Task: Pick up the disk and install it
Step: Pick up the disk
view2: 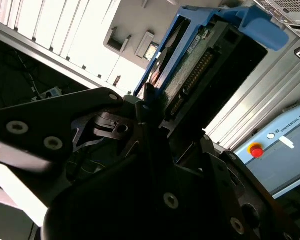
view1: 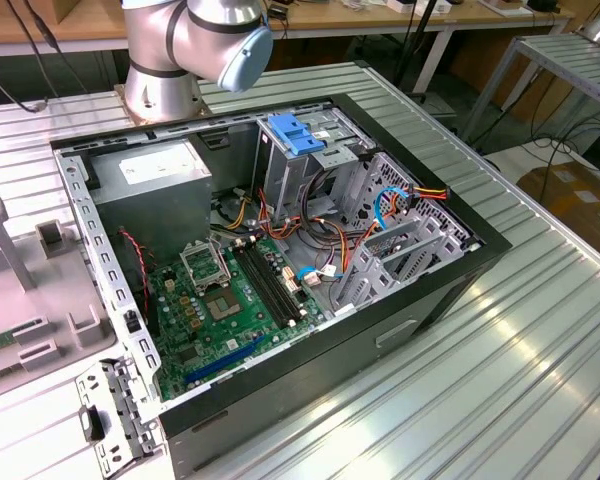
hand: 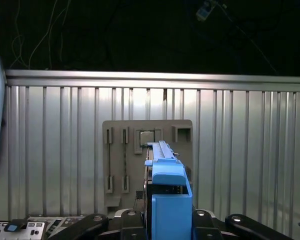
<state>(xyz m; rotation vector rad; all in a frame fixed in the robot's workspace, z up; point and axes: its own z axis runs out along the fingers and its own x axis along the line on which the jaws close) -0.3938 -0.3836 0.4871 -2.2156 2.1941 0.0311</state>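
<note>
Held disk and open computer case. The black two-finger gripper [hand: 168,222] is closed on the disk [hand: 167,192], a flat dark hard drive in bright blue plastic side rails with a blue tab. In both wrist views the disk stands out from between the fingers [view2: 142,102]; in the second wrist view its dark face, connector row and blue tab [view2: 260,25] are turned to the camera. The disk [view2: 205,60] is off the ribbed metal table [hand: 250,150]; beyond its far end lies a light grey slotted holder plate [hand: 121,160].

Writing: a white label [view1: 158,166] sits on the grey box-shaped power supply [view1: 145,195], too small to read; a blue-grey control pendant [view2: 282,150] with a red push-button [view2: 256,150] carries white lettering.

Arm: in the exterior view the silver arm base [view1: 160,88] stands on the table behind the open black computer case [view1: 420,300]; a joint with a pale blue cap [view1: 242,55] sits above it, and the arm leaves the frame upward.

Inside the case lie a green motherboard [view1: 220,310] and a blue plastic carrier [view1: 295,133] seated at the drive cage.
</note>
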